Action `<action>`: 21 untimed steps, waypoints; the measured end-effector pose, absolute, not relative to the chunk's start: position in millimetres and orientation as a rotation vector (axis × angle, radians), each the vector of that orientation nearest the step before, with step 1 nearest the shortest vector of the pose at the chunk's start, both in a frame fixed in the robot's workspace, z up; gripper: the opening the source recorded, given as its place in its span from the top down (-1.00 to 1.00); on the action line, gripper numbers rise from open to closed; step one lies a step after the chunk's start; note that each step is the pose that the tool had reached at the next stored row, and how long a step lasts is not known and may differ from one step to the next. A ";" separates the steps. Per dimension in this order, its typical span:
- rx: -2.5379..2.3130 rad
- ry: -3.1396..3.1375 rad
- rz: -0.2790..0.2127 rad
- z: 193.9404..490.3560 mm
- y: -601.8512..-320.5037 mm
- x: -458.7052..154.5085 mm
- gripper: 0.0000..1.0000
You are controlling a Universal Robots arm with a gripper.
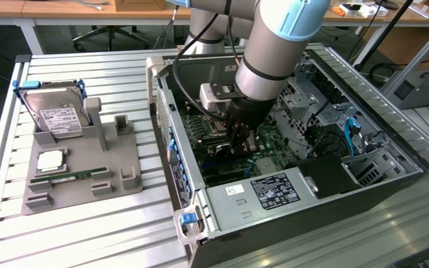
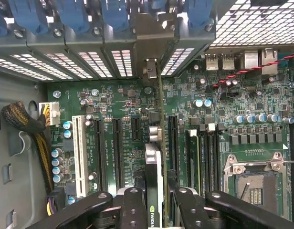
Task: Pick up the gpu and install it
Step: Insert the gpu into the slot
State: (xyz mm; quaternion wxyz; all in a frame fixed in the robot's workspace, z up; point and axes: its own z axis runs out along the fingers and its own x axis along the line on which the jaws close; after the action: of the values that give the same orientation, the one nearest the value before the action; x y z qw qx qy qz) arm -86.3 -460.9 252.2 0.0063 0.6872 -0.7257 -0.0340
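— While the computer case point(image 1: 289, 167) lies open on the slatted table point(image 1: 87, 234), where is the arm point(image 1: 274, 50) placed?

— It is reached down into the case, and the gripper point(image 2: 156, 202) is held just above the motherboard point(image 2: 123, 138). The gpu point(image 2: 156, 162) is clamped edge-on between the black fingers point(image 2: 132, 205), which are closed on its two faces. Its metal bracket end is pointed at the slot openings in the rear wall point(image 2: 89, 59).

— What could go wrong from here?

— The card's lower edge seems to be set between two long black expansion slots point(image 2: 117, 148), though whether it is seated cannot be told. If it is pressed down out of line, the connector edge could be jammed against a slot wall or bent.

— Anything smaller?

— The bracket could be caught on the rear wall's grille, and the card tilted in the grip. Small capacitors point(image 2: 56, 162) stand near, but well aside.
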 end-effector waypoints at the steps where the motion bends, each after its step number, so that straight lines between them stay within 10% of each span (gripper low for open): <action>1: 2.144 -2.276 -0.106 252.1 -460.9 -86.3 0.45; 21: 2.140 -2.280 -0.105 261.4 -460.9 -86.3 0.31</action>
State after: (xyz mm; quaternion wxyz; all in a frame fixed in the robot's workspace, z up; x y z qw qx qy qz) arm -86.3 -460.9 261.4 0.0065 0.6840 -0.7287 -0.0336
